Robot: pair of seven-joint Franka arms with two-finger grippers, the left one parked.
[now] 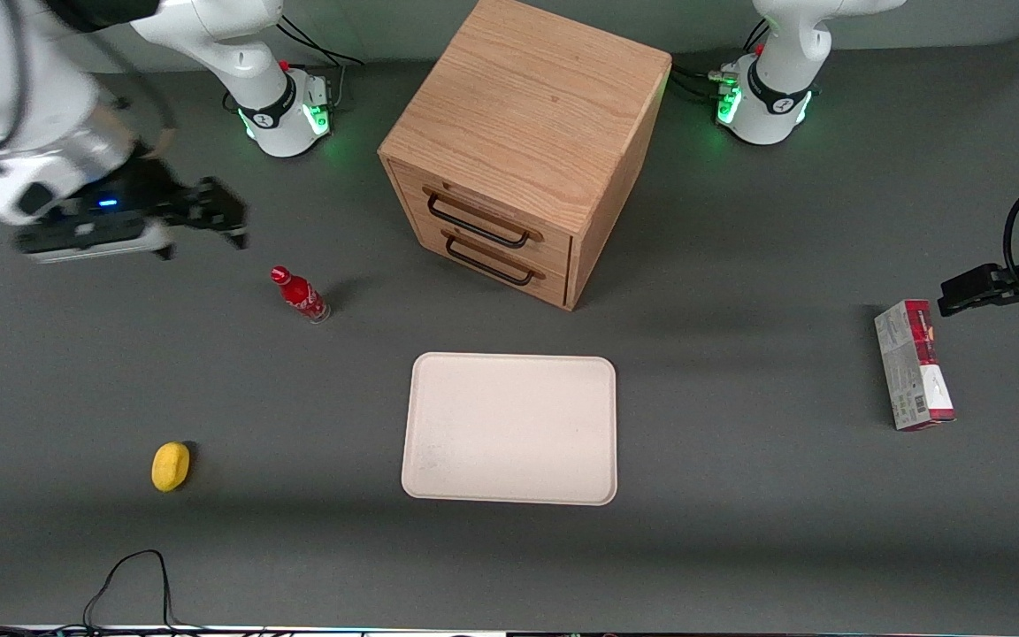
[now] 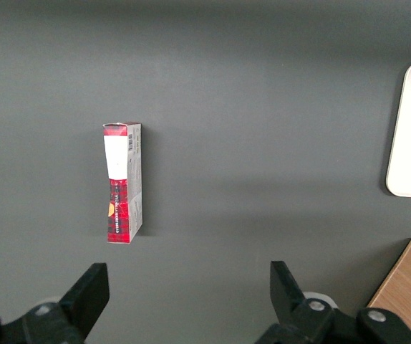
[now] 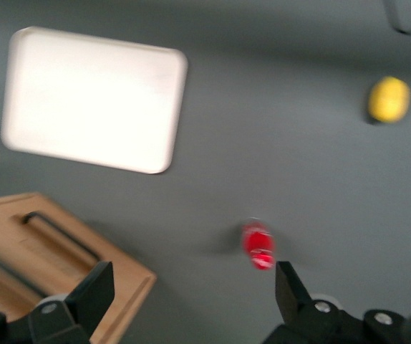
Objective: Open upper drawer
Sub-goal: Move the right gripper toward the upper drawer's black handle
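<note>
The upper drawer (image 1: pixel 485 211) is the top one of two on the light oak cabinet (image 1: pixel 527 115). It has a wide black wire handle (image 1: pixel 474 222) and looks shut flush with the cabinet front. The lower twin drawer (image 1: pixel 496 258) sits just under it. My gripper (image 1: pixel 225 215) hangs open and empty above the table, well apart from the cabinet, toward the working arm's end. In the right wrist view the gripper (image 3: pixel 191 287) is open, with a corner of the cabinet (image 3: pixel 112 276) and two black handles beside it.
A red bottle (image 1: pixel 300 295) stands on the table near my gripper, nearer the front camera; it also shows in the right wrist view (image 3: pixel 258 246). A cream tray (image 1: pixel 509 428) lies in front of the cabinet. There is also a yellow lemon (image 1: pixel 171 465) and a red-and-grey box (image 1: pixel 913 364).
</note>
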